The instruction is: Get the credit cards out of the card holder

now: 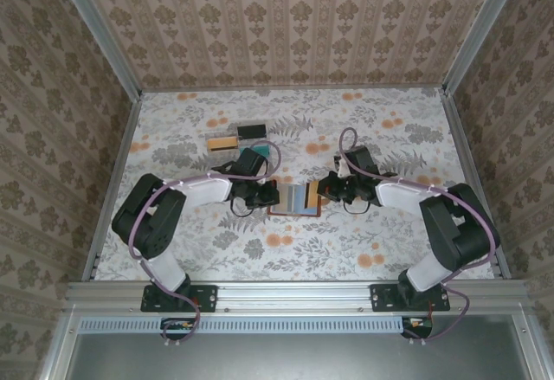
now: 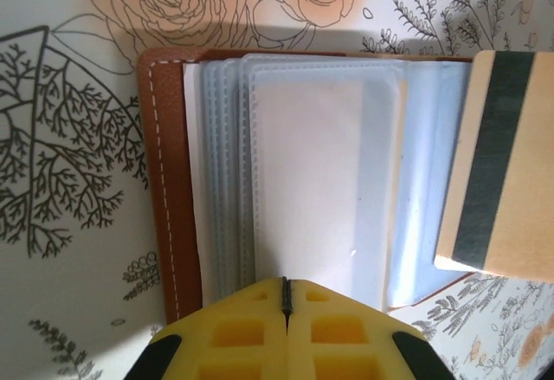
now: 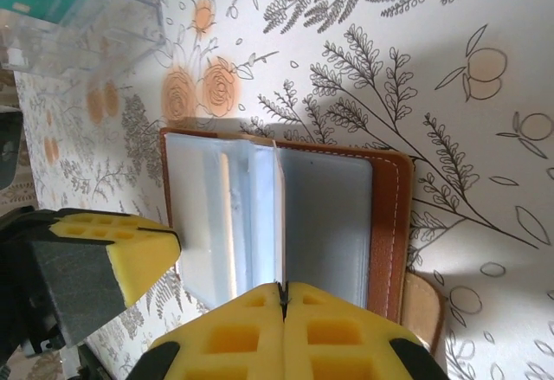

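Note:
The reddish-brown card holder [image 1: 290, 200] lies open at the table's middle, between both grippers. Its leather edge [image 2: 160, 181] frames clear blue-grey sleeves [image 2: 303, 164]. My left gripper [image 2: 286, 283] is shut, its tip resting on the left sleeves, with nothing seen between the pads. My right gripper [image 3: 281, 289] is shut on a gold-tan credit card [image 2: 498, 164] with a dark stripe, which stands on edge [image 3: 278, 215] over the holder's fold [image 3: 385, 224]. The clasp tab [image 3: 424, 306] pokes out at the right. From above, the left gripper [image 1: 267, 195] and the right gripper [image 1: 325, 191] flank the card [image 1: 312, 196].
A clear plastic tray [image 1: 236, 136] stands behind the left gripper, holding a tan card and a dark item; it is also at the top left of the right wrist view [image 3: 86, 25]. The left gripper's yellow pads [image 3: 112, 246] sit against the holder's left sleeves. Walls enclose the floral table.

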You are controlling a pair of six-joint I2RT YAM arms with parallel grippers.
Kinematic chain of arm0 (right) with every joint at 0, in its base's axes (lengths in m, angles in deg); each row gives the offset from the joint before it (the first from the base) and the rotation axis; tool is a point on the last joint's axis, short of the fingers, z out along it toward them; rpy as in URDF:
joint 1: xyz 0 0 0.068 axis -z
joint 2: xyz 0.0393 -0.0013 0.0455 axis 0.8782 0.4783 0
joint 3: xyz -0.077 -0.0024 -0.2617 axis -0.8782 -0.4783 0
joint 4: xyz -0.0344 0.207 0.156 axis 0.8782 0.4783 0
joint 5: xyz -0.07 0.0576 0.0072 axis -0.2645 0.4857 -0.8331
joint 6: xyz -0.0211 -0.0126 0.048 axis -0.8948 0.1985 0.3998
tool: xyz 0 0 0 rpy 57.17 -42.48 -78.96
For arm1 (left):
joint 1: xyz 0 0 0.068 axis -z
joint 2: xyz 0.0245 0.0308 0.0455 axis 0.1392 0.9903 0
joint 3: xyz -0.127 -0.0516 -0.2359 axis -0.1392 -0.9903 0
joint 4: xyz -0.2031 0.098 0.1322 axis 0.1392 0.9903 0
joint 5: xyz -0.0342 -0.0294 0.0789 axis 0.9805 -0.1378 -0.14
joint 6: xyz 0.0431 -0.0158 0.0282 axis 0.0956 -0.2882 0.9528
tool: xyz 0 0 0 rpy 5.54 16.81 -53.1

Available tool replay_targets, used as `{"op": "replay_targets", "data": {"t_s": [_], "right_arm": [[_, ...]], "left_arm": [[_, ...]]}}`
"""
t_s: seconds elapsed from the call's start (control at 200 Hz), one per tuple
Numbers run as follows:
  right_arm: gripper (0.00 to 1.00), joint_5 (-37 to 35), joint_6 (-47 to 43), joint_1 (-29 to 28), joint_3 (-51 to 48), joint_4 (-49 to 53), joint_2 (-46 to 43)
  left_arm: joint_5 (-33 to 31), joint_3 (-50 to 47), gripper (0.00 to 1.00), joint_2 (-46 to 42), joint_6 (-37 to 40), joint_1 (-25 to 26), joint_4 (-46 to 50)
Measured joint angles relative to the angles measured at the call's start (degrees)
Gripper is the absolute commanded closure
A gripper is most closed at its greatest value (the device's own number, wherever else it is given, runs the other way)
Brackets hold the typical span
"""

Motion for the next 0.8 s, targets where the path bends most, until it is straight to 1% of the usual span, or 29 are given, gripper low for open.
{"op": "replay_targets", "data": {"t_s": [0.01,0.075,0.1,0.175,0.23,0.36,0.465,0.57,0.675,0.76,0.8], "right_arm": [[1.00,0.0,-0.2,0.0,0.0,0.1,-0.3],[1.00,0.1,-0.7,0.0,0.0,0.8,-2.2],[1.00,0.2,-0.9,0.0,0.0,1.1,-2.9],[1.00,0.7,-1.3,0.0,0.0,1.5,-4.8],[1.00,1.1,-1.4,0.0,0.0,1.5,-6.1],[1.00,2.8,-1.2,0.4,0.0,1.0,-9.0],[1.00,4.3,-0.1,0.7,0.1,-1.0,-11.9],[1.00,5.8,1.2,1.2,0.2,-4.1,-13.4],[1.00,7.5,2.7,1.5,0.2,-7.4,-13.6],[1.00,8.7,4.0,1.7,0.2,-9.7,-13.6],[1.00,9.1,4.5,1.7,0.2,-10.8,-13.6]], "left_arm": [[0.0,0.0,0.90,-0.2,0.0,0.0,0.0],[0.4,0.0,0.67,-1.5,-0.3,0.0,0.0],[0.6,0.0,0.61,-2.1,-1.0,0.0,-0.1],[2.0,0.1,0.53,-4.2,-2.6,-0.4,-1.3],[3.2,0.1,0.51,-5.9,-4.5,-1.2,-3.2],[6.7,-0.1,0.50,-8.9,-9.3,-3.4,-10.0],[9.3,-0.7,0.52,-10.2,-13.1,-4.9,-16.0],[11.9,-1.4,0.54,-10.6,-16.0,-5.3,-20.3],[14.3,-1.9,0.58,-10.6,-18.3,-5.2,-23.4],[15.8,-2.4,0.64,-10.6,-19.9,-5.3,-26.0],[16.5,-2.6,0.64,-10.6,-20.5,-5.2,-27.0]]}}
